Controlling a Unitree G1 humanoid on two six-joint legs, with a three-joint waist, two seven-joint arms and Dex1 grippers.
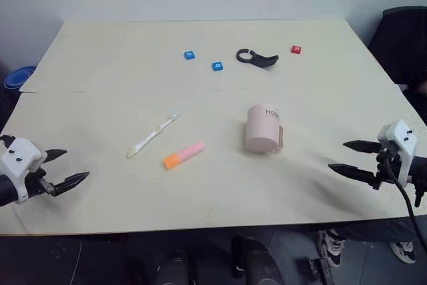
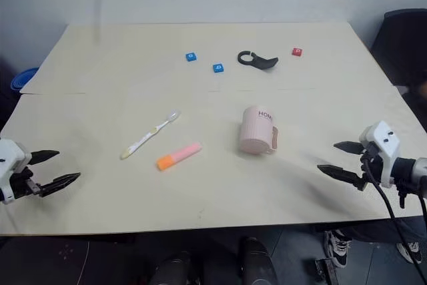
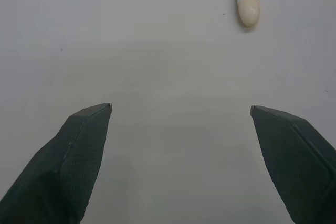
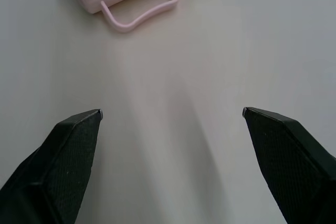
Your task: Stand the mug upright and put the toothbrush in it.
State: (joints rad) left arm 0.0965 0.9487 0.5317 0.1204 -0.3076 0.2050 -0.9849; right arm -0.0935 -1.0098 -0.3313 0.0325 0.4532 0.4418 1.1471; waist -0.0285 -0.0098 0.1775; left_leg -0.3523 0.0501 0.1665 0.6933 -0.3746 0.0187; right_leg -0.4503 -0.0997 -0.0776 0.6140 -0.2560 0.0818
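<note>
Pink, the mug lies on its side near the counter's middle, handle toward the right edge; the toothbrush lies flat toward the left edge. Both grippers, left and right, hang wide and empty. Best bet: the right gripper clamps the wall, not the thin handle, then stands it up.

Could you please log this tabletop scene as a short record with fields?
mug: on its side, mouth toward the far side, handle toward the right end effector
toothbrush: flat, left of the mug
marker: beside the toothbrush
far side: two blue blocks, red block, black clip
left end effector: open, empty
right end effector: open, empty
</note>
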